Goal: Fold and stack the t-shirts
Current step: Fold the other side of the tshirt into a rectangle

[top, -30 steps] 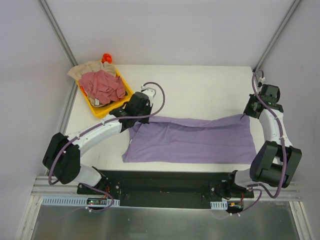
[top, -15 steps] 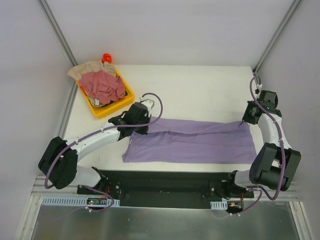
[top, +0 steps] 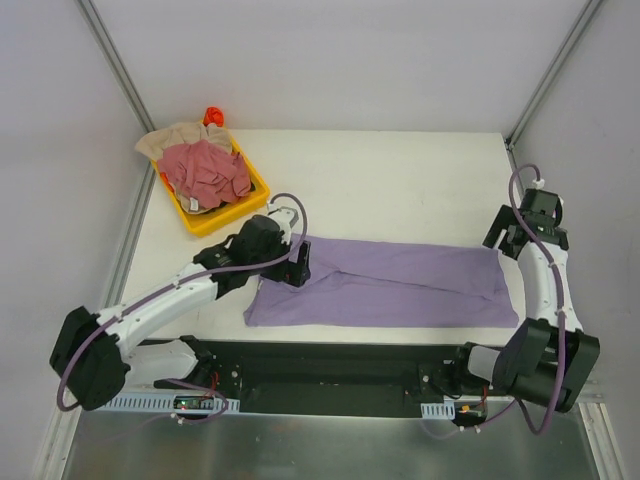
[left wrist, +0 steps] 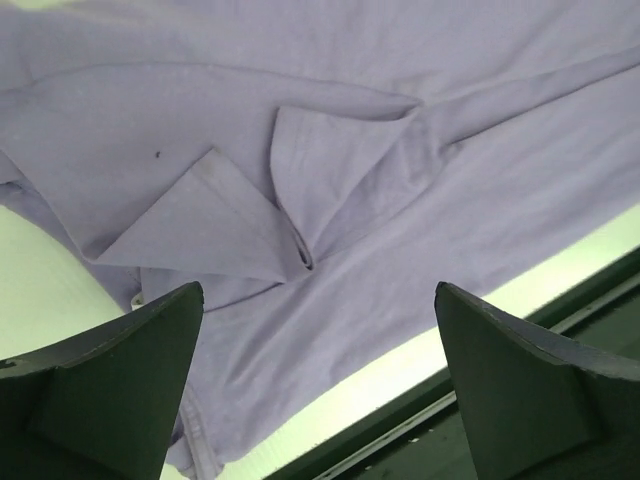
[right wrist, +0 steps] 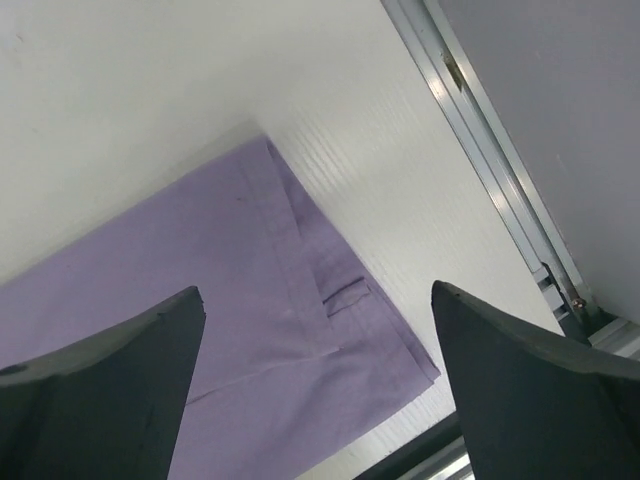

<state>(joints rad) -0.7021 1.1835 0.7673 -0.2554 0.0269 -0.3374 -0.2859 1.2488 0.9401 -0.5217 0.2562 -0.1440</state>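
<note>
The lavender t-shirt lies flat in a long folded band across the near half of the table. My left gripper hovers open over its left end, where a sleeve lies tucked in folds under the left gripper. Over the shirt's far right corner stands my right gripper, also open; the right wrist view shows the hem corner below the right gripper. Neither holds anything. The pink-red t-shirt and the beige t-shirt lie bunched in the yellow tray.
The tray sits at the table's far left corner with an orange object behind it. The metal frame rail runs close along the table's right edge. A black base plate lines the near edge.
Both grippers opened and let go of the lavender shirt's far edge, which now lies flat. The left gripper moved nearer; the right one shifted slightly nearer.
</note>
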